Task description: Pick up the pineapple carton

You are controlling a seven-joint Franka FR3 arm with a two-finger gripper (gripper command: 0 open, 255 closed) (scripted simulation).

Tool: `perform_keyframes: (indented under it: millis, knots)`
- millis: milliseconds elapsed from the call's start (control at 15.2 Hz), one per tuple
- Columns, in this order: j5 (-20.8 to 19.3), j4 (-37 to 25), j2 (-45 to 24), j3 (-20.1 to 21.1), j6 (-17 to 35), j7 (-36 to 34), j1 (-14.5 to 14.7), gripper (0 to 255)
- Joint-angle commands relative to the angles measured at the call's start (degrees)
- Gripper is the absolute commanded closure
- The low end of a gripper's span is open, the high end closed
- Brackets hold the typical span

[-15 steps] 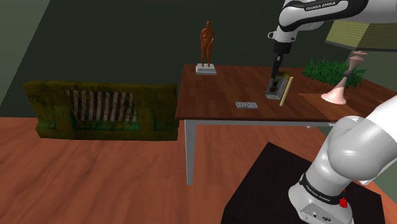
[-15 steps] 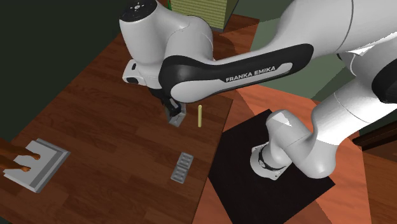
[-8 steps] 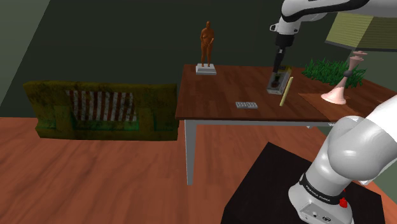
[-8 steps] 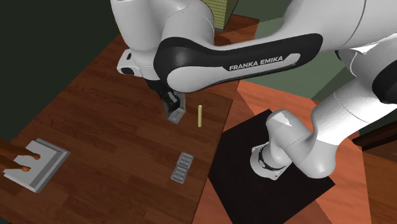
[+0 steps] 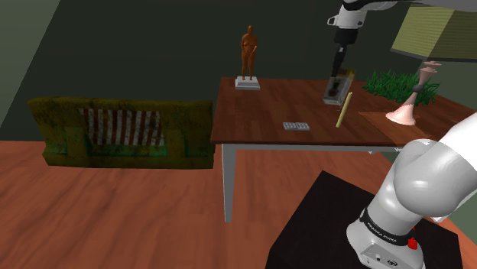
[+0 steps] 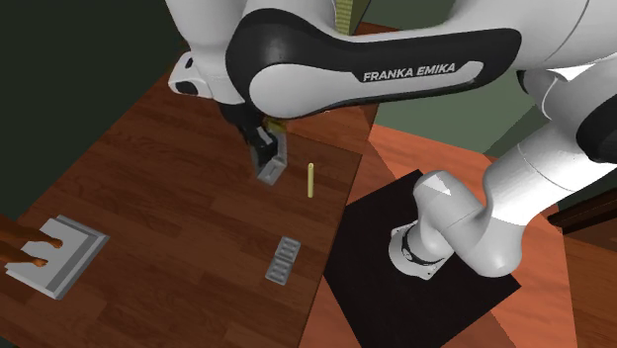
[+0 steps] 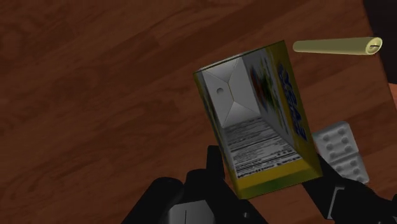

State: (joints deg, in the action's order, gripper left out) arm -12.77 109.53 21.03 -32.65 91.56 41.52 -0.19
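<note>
The pineapple carton [image 7: 257,111] is yellow, with a grey back panel and a printed label. My gripper [image 7: 267,173] is shut on its upper end, one black finger [image 7: 214,167] on each side. In the shoulder view the carton [image 5: 336,89] hangs tilted under the gripper [image 5: 335,76], just above the far right part of the brown table [image 5: 260,115]. From the second exterior view the carton [image 6: 272,168] sits below the gripper [image 6: 260,148], clear of the tabletop.
A thin yellow stick [image 5: 344,109] stands beside the carton, and a grey blister pack [image 5: 296,126] lies nearer the table's front edge. A brown figurine [image 5: 248,55] stands at the back. A green plant [image 5: 397,82] and a lamp with a pink base [image 5: 405,107] stand at the shoulder view's right, a green road barrier at its left.
The gripper has risen over the last second, with the carton clasped in it. The carton has left the tabletop and now hangs above it.
</note>
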Motion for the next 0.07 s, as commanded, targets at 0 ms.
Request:
perform_keyframes:
  millis: [0]
  knots:
    - [0.06,-0.46,-0.06,0.06,-0.41,0.01,0.04,255]
